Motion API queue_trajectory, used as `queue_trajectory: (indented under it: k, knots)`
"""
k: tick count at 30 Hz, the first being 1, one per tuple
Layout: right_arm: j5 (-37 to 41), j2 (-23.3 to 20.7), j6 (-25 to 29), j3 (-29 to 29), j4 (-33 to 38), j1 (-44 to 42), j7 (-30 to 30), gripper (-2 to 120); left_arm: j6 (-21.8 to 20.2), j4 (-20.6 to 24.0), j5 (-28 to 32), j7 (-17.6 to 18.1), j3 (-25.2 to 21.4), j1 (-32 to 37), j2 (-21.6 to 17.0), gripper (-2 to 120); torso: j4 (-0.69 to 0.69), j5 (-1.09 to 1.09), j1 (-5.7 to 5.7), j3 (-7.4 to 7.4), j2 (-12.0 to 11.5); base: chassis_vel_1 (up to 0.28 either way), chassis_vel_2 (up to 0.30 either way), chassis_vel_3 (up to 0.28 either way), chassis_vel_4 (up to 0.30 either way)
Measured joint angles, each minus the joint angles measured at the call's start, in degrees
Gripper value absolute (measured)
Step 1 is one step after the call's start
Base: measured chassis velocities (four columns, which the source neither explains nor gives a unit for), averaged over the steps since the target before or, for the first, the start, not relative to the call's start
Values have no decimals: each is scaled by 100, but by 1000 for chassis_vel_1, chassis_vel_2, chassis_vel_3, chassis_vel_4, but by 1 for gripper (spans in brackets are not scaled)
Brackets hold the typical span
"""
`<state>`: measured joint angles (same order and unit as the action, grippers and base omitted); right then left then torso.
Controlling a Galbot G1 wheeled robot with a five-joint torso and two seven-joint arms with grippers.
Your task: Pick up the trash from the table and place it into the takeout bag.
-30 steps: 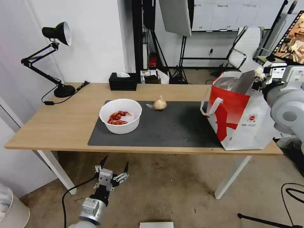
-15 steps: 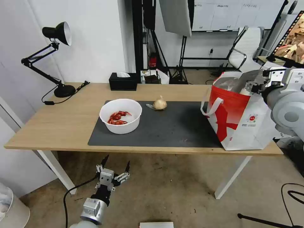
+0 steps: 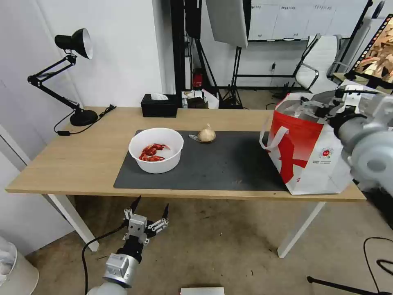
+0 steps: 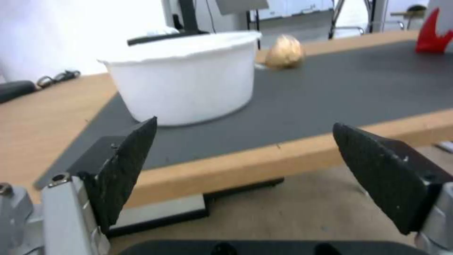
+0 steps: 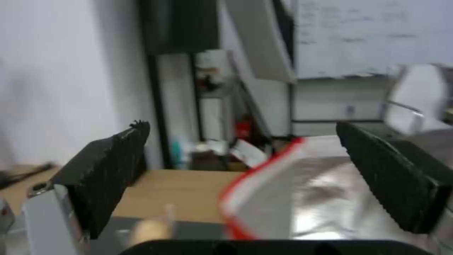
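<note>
Takeout bag (image 3: 311, 153) beneath right pincer (image 3: 317, 107)

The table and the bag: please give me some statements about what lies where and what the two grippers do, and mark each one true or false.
1. The white bowl stands on the dark grey mat. True.
2. The small tan knotted bag lies inside the bowl. False: it lies on the mat, apart from the bowl.
3. The right gripper is open over the mouth of the takeout bag. True.
4. The left gripper holds the bowl. False: it is open, below the edge of the table.
5. The bowl is empty. False: red shells lie in it.
</note>
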<state>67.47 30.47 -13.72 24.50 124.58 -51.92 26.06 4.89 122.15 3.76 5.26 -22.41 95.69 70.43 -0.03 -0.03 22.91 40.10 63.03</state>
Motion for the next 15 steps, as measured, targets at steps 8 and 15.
queue_trajectory:
  k: [8, 15]
  knots:
    - [-1181, 675, 1033, -56, 275, -1387, -1544, 100, 162, 192, -19, 44, -312, 278, 284, 100, 7, 2, 1, 1, -1, 0, 0, 0, 0]
    - [-3021, 1560, 2143, 376, 165, -3558, -2167, 100, 173, 154, -19, 55, -344, 276, 314, 100, 2, 4, 0, 0, 0, 0, 0, 0, 0]
